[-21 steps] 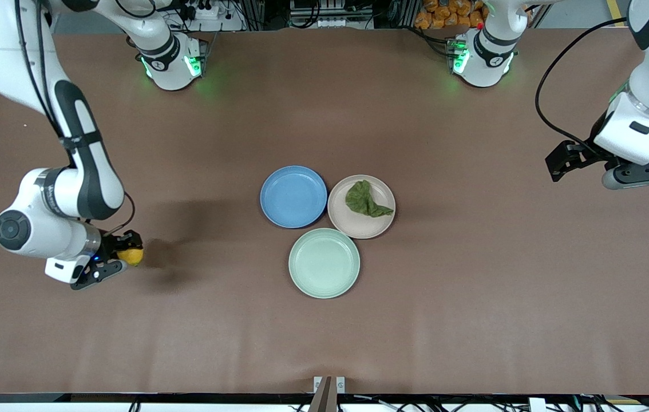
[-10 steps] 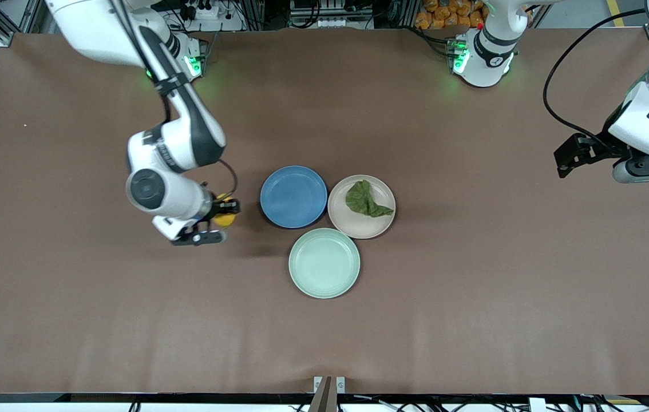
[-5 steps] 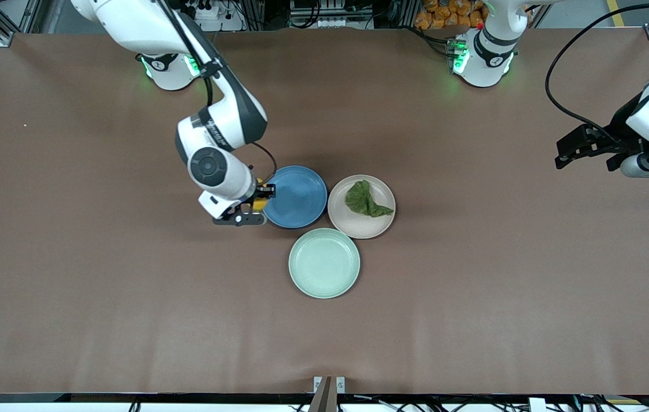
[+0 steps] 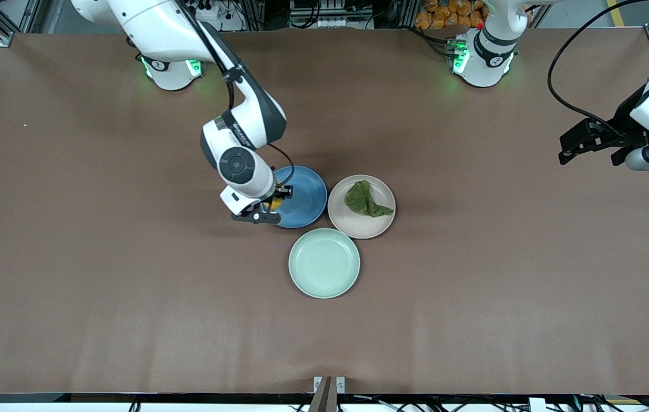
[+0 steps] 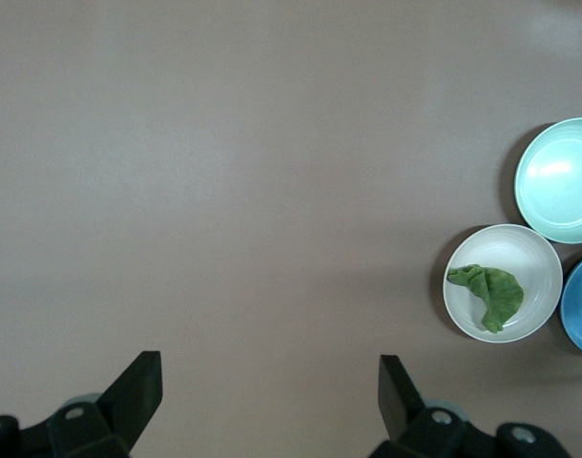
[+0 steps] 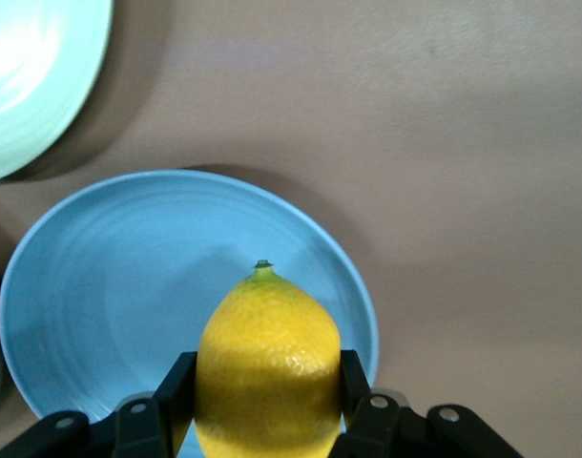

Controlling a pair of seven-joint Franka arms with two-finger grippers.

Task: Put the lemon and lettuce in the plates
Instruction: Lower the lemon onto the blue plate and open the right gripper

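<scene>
My right gripper (image 4: 276, 201) is shut on the yellow lemon (image 6: 267, 363) and holds it over the edge of the blue plate (image 4: 301, 191) that lies toward the right arm's end. The lemon (image 4: 274, 202) is mostly hidden by the wrist in the front view. The blue plate (image 6: 110, 286) shows in the lower left of the right wrist view. The dark-green lettuce (image 4: 365, 199) lies in the beige-pink plate (image 4: 379, 223) beside the blue one; both show in the left wrist view, lettuce (image 5: 489, 292) in plate (image 5: 534, 258). My left gripper (image 4: 570, 150) is open and empty, up over the left arm's end of the table.
A pale mint-green plate (image 4: 324, 263) lies nearer to the front camera than the other two plates, touching them. It shows in the left wrist view (image 5: 558, 181) and the right wrist view (image 6: 33, 67). Brown table all round.
My right arm has carried the lemon from the right arm's end of the table to over the blue plate's edge. My left arm has drifted slightly up.
</scene>
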